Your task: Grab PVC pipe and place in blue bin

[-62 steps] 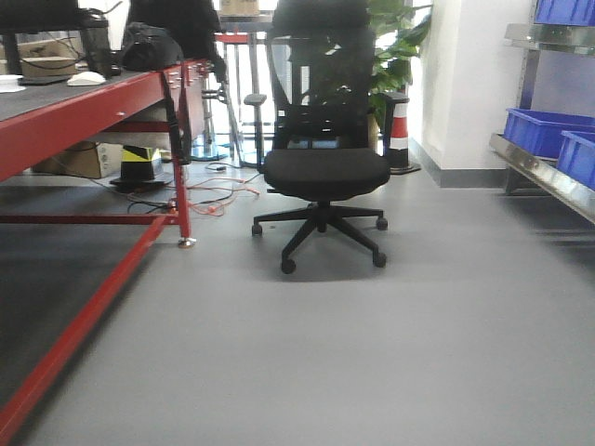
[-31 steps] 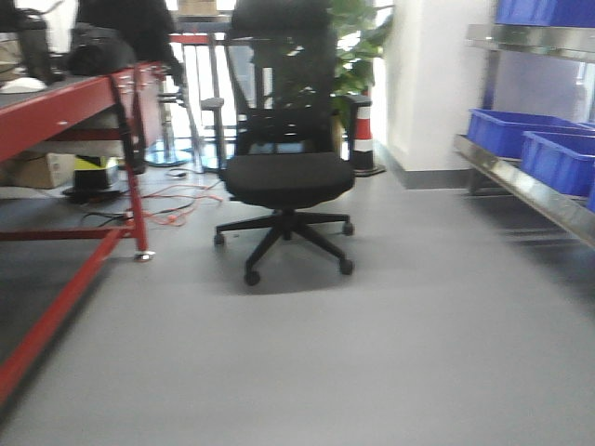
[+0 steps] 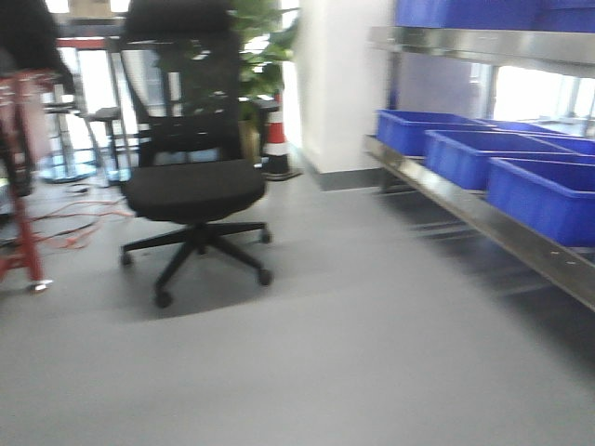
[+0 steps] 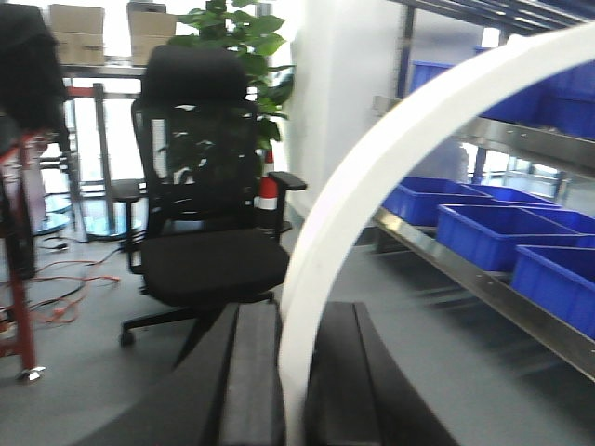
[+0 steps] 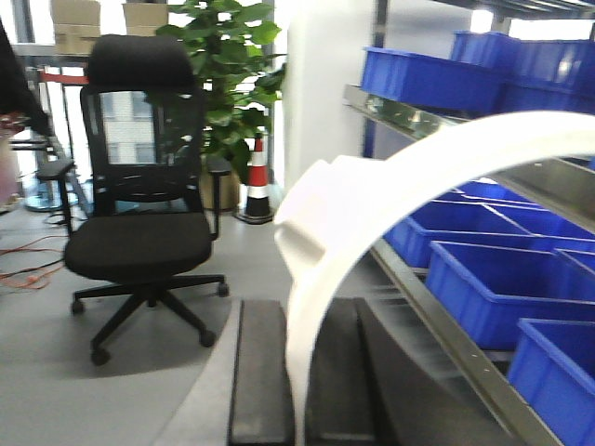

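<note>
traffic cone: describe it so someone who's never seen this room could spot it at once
Find the white wall pillar in the middle of the front view. At its foot, beside the potted plant, stands the traffic cone. It is the only red-and-white striped thing, behind the black office chair.

Ahead of my left fingers (image 4: 253, 372) I see grey floor (image 3: 372, 353) carrying a black office chair (image 3: 193, 190); to the fingers' right a steel shelf (image 3: 446, 197) holds a row of blue bins (image 3: 474, 158), and a striped cone (image 3: 276, 139) stands on the floor beyond the chair
</note>
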{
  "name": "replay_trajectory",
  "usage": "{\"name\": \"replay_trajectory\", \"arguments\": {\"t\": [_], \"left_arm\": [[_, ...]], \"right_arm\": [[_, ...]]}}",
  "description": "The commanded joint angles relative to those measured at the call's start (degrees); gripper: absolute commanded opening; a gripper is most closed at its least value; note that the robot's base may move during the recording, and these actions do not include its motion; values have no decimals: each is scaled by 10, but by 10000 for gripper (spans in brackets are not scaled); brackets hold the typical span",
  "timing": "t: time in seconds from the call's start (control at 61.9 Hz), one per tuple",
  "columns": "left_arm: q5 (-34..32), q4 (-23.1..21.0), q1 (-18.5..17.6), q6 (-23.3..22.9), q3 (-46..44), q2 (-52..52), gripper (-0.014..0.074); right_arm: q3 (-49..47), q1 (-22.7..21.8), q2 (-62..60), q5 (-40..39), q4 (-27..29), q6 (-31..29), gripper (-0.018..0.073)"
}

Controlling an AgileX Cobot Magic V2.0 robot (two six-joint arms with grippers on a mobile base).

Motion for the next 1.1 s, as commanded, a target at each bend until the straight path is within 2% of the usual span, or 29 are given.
{"name": "replay_trajectory", "arguments": {"t": [0.0,1.082], "left_arm": [[-11,-4,2,0,-1,-2,-111],[-11,-4,2,0,-1,-2,-111]], "right_arm": [[0,1,-3,-15,-3,-3,-162],[0,1,-3,-15,-3,-3,-162]]}}
